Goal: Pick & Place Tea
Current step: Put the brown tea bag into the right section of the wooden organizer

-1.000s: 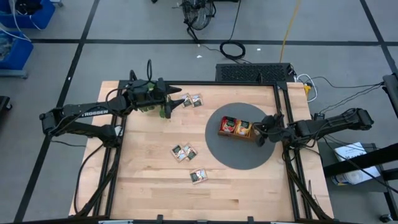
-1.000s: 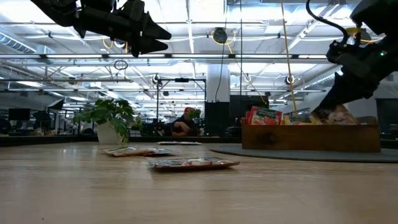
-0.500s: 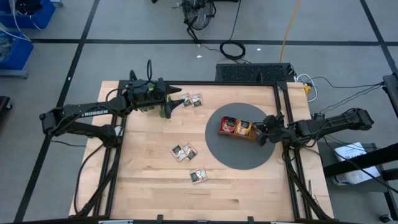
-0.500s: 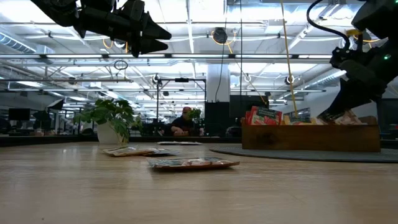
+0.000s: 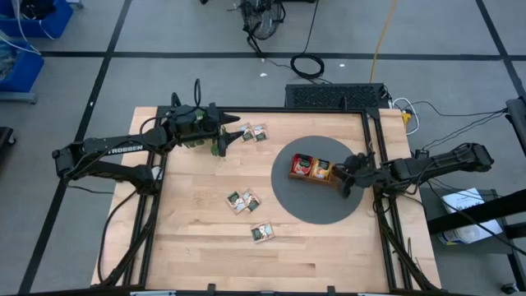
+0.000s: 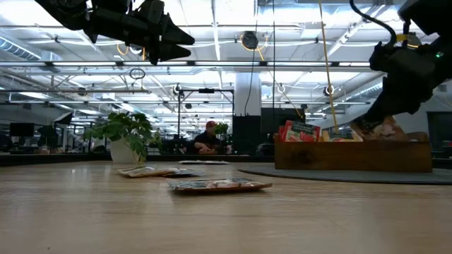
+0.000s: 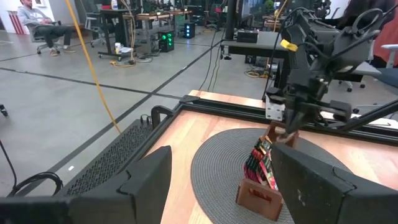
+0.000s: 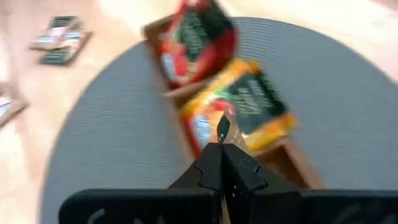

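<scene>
Low view: plant (image 6: 124, 134) behind sachets (image 6: 219, 185)

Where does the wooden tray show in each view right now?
High view: wooden tray, right of centre, on the grey round mat.
Low view: right side.
Left wrist view: lower middle.
Right wrist view: centre, past the right claw.
Shared landmark: the mat.

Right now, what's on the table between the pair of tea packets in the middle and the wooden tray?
From above, only bare wood and the round grey mat's edge separate the middle sachet pair from the tray.
</scene>
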`<state>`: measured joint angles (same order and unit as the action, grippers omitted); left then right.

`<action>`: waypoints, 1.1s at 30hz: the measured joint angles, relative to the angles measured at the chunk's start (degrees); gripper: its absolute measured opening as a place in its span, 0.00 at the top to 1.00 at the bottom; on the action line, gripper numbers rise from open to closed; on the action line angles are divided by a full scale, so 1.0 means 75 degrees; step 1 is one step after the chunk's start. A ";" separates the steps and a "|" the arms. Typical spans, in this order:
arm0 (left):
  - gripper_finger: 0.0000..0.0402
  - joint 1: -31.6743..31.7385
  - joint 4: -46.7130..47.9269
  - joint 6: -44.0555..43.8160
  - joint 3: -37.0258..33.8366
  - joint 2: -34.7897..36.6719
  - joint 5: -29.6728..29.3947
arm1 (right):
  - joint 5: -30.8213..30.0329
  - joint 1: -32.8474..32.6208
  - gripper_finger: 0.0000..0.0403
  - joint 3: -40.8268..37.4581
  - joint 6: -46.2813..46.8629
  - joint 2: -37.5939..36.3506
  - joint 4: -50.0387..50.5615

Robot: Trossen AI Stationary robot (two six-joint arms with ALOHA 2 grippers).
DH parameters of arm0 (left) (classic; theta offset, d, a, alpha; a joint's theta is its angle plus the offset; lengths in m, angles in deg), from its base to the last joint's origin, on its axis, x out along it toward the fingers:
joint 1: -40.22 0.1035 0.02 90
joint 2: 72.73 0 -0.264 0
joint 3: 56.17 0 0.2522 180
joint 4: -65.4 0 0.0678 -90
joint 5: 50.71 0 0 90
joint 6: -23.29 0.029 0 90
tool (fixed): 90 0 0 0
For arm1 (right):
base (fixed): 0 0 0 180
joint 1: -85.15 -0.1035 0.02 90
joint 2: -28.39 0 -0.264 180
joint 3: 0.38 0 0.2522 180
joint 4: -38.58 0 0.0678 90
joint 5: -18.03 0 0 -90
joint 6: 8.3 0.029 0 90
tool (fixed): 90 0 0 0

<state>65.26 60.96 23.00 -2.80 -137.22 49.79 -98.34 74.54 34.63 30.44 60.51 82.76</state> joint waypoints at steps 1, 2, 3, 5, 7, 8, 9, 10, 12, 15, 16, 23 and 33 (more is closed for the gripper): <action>0.33 0.0000 0.0000 0.0000 0.0000 0.0000 0.0000 | 0.0148 0.0000 1.00 0.0000 -0.0069 -0.0002 -0.0094; 0.33 0.0001 -0.0001 0.0000 0.0000 0.0000 0.0000 | 0.0239 -0.0003 1.00 0.0000 -0.0076 0.0000 -0.0113; 0.33 0.0000 -0.0002 0.0000 0.0000 0.0000 0.0000 | 0.0330 -0.0003 1.00 -0.0002 -0.0044 0.0003 -0.0090; 0.33 0.0000 0.0001 0.0000 0.0000 0.0000 0.0000 | 0.0426 -0.0003 1.00 -0.0044 0.0077 0.0003 -0.0017; 0.33 0.0000 -0.0002 0.0000 0.0000 0.0000 0.0000 | 0.0553 0.0000 1.00 -0.0125 0.0163 0.0006 0.0025; 0.33 0.0000 -0.0001 0.0000 0.0000 0.0000 0.0000 | 0.0551 -0.0003 1.00 -0.0153 0.0246 0.0009 0.0082; 0.33 0.0000 -0.0002 0.0000 0.0000 0.0000 0.0000 | 0.0548 -0.0003 1.00 -0.0167 0.0351 0.0006 0.0209; 0.33 0.0000 -0.0002 0.0000 0.0000 0.0000 0.0000 | 0.0546 -0.0003 1.00 -0.0184 0.0447 0.0003 0.0363; 0.33 0.0000 0.0001 0.0000 0.0000 0.0000 0.0000 | 0.0548 -0.0002 1.00 -0.0187 0.0602 0.0003 0.0732; 0.33 0.0000 -0.0001 0.0000 0.0000 0.0000 0.0000 | 0.0490 -0.0001 1.00 -0.0187 0.0708 0.0003 0.0976; 0.33 0.0000 -0.0002 0.0000 0.0000 0.0000 0.0000 | 0.0386 -0.0003 1.00 -0.0187 0.0711 0.0003 0.1014; 0.33 0.0001 -0.0002 0.0000 0.0000 0.0000 0.0000 | -0.0580 -0.0003 1.00 -0.0189 0.0745 0.0006 0.1012; 0.33 0.0000 0.0001 0.0000 0.0000 0.0000 0.0000 | -0.0673 -0.0003 0.96 -0.0189 0.1539 0.0003 0.1144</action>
<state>65.26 60.97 23.00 -2.80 -137.22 49.79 -103.39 74.52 33.21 41.98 60.54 91.34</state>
